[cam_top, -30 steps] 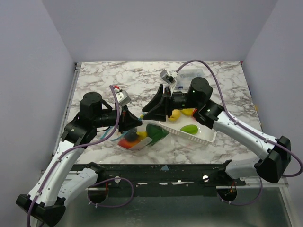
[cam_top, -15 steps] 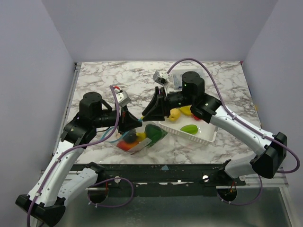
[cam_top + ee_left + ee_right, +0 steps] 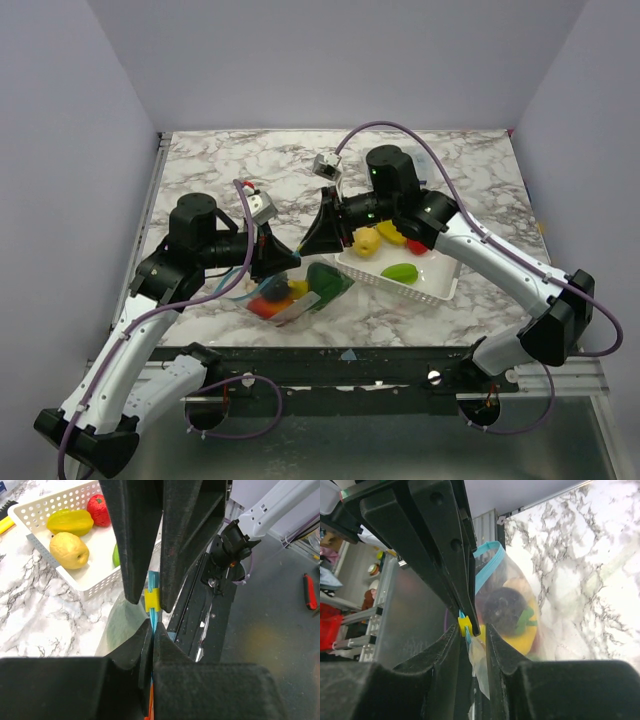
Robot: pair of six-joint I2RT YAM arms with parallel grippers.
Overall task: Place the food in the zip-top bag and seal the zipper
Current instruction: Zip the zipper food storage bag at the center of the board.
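Pinches the zipper [image 3: 488,564] of the bag [image 3: 302,308] in the left gripper [image 3: 151,631], fingers pressed flat together on the light-blue strip with no gap showing. Nips the same strip in the right gripper [image 3: 472,629], fingers narrow, set on either side of the yellow slider [image 3: 152,600] and touching it as far as the wrist views tell. Sets the two pairs of tips almost against each other, just off the left end of the basket [image 3: 441,291] and above the marble table [image 3: 220,170].

Hangs the bag from that pinched edge and lets its belly sag onto the table just beside the basket's near-left corner. Holds food inside the clear plastic, packed close together left of the basket: a red piece [image 3: 264,301], a dark blue one [image 3: 275,285], a yellow one [image 3: 298,287] and a green one [image 3: 328,280].

Leaves four more pieces lying in the basket: a yellow pear [image 3: 70,550], a starfruit [image 3: 70,522], a red strawberry-like piece [image 3: 98,510] and a green piece [image 3: 400,271].

Shows the strip in the right wrist view as a blue loop curving away past the fingers. Cannot tell from any view whether the mouth is pressed shut or parted there.

Reaches with the right arm across the basket's far-left part, and with the left arm from well left of the basket.
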